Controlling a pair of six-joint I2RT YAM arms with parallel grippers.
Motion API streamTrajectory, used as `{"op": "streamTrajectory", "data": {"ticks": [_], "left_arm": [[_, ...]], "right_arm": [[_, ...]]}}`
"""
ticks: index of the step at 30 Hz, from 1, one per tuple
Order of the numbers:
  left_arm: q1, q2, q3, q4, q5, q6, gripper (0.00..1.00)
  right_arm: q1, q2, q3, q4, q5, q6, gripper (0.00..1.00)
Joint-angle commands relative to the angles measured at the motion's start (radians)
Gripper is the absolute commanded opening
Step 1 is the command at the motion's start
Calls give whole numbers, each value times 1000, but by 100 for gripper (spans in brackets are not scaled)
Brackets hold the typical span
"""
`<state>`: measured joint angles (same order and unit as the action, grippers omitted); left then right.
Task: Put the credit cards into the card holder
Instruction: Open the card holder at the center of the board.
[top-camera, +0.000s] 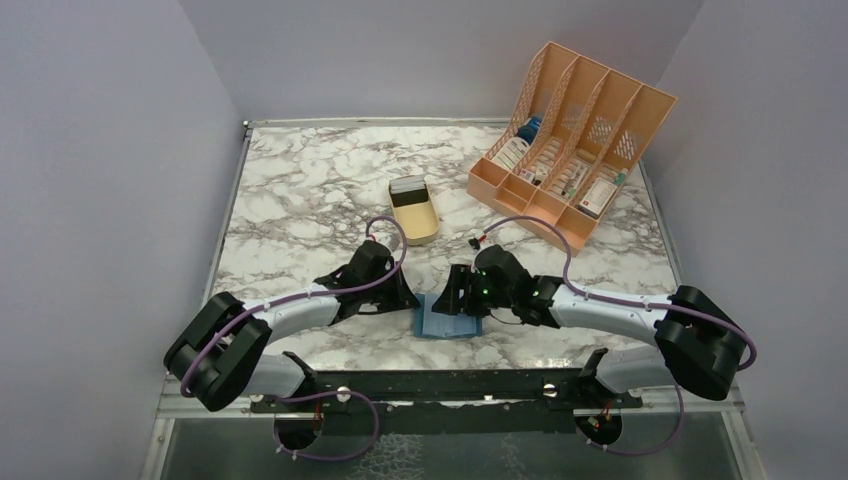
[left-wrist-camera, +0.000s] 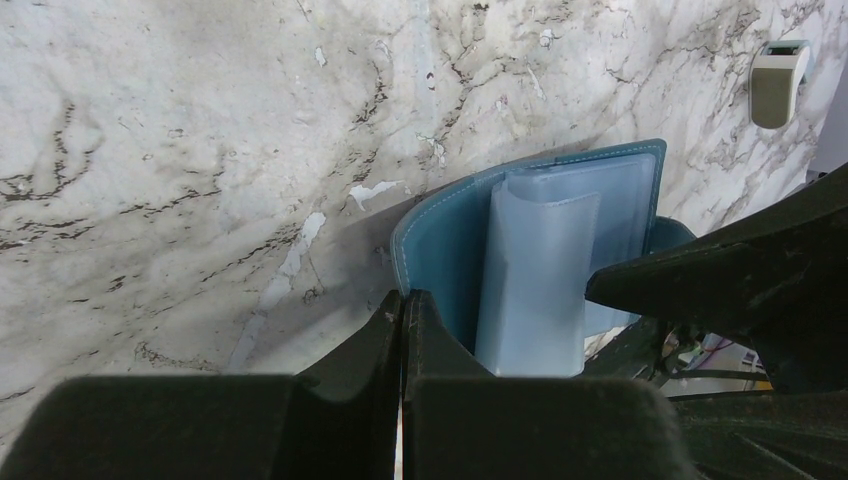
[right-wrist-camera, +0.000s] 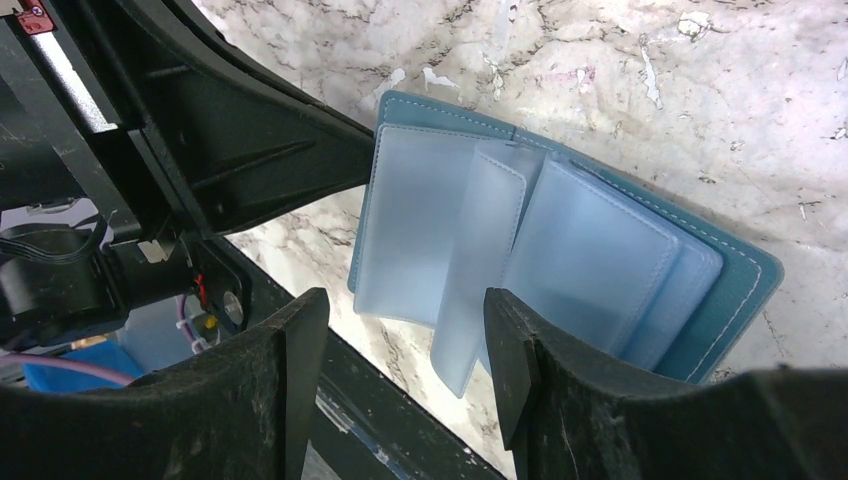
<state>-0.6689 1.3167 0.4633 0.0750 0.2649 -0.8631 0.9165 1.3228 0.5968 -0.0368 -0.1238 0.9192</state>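
Card holder (top-camera: 447, 322) lies open, pale sleeves fanned up, midway along the worktop's (top-camera: 300, 200) near edge. Left hand (left-wrist-camera: 404, 320) clenched, fingers pinching the holder's cover edge. Right hand (right-wrist-camera: 405, 330) released, fingers apart astride the sleeves.

1. A table (top-camera: 300, 190) with a white marble-patterned top, veined in grey and black, fills the middle of the top view.
2. Plain pale grey walls close it in: the left wall (top-camera: 100, 150), the back wall (top-camera: 440, 50) and the right wall (top-camera: 760, 120).
3. A thin metal strip (top-camera: 228, 215) runs along the table's left edge.
4. The light is soft and even, and the shadows are faint.
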Motion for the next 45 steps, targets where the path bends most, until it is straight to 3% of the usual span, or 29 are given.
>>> {"op": "streamTrajectory", "data": {"ticks": [1,8,19,30,37,45], "left_arm": [[-2,8,-3,12,26,-4,0],[-2,2,-4,11,24,-8,0],[-1,-3,-5,19,28,-13,0],[-2,-13,-21,47,45,-20,0],[-1,-10,-23,60,52,-24,0],[-1,-1,-24,72,53,-33,0]], "right_arm": [[2,-11,-11,44,-18,-13,59],[2,-7,27,-101,96,-23,56],[2,59,168,-398,227,-83,34],[26,147,321,-628,353,-100,30],[75,65,356,-598,284,-82,32],[98,148,347,-524,294,-21,51]]}}
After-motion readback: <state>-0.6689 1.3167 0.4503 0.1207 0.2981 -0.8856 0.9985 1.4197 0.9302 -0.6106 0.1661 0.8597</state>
